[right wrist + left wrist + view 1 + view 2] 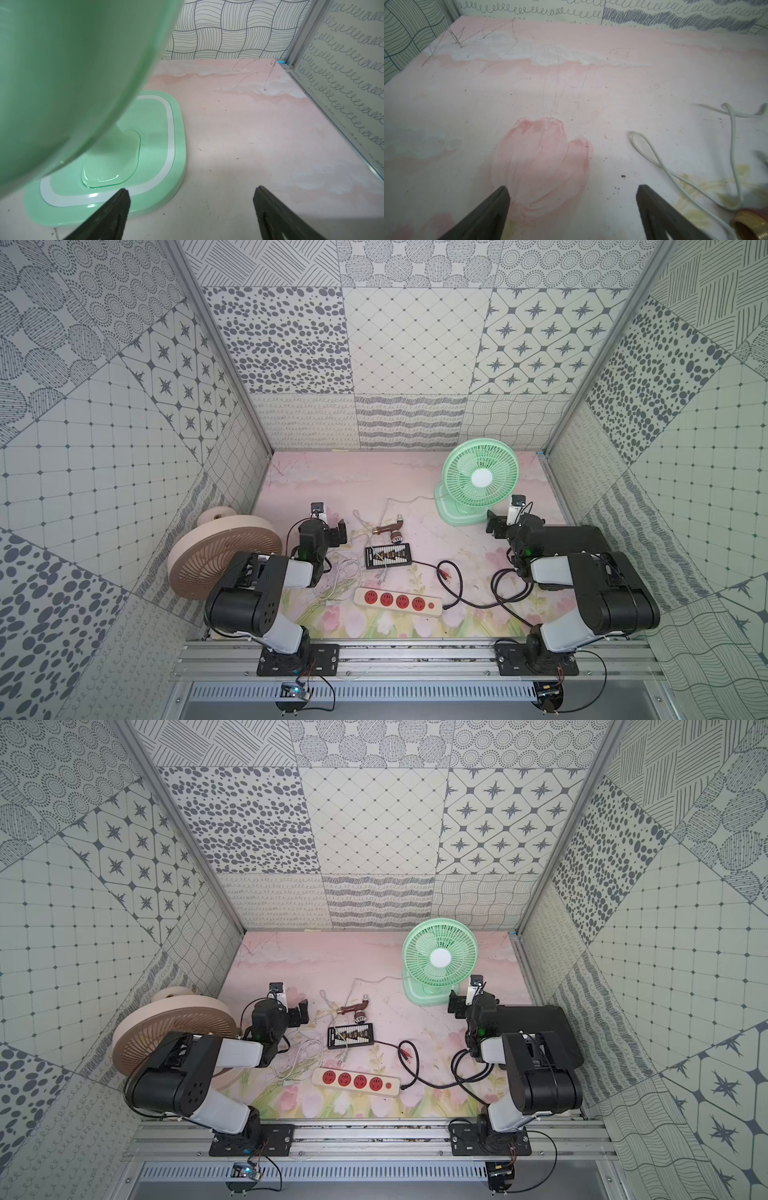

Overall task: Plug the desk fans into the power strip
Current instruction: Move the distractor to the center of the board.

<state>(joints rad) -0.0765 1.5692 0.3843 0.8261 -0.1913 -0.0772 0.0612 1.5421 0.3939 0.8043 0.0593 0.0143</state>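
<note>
Lying near the front edge of the surface [332, 485], the power strip [397, 600] is resting flat between the two arms. Green desk fan [480, 479] is standing far right, just beside the right gripper [192, 190]. Both it and the left gripper [572, 188] are hanging released, grasping nothing.

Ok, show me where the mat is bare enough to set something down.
Bare: the mat's back-left stretch, between back wall, green fan and left gripper; also the back corner right of the fan. Crowded: the centre, with white cords, black board, power strip, black cord.
</note>
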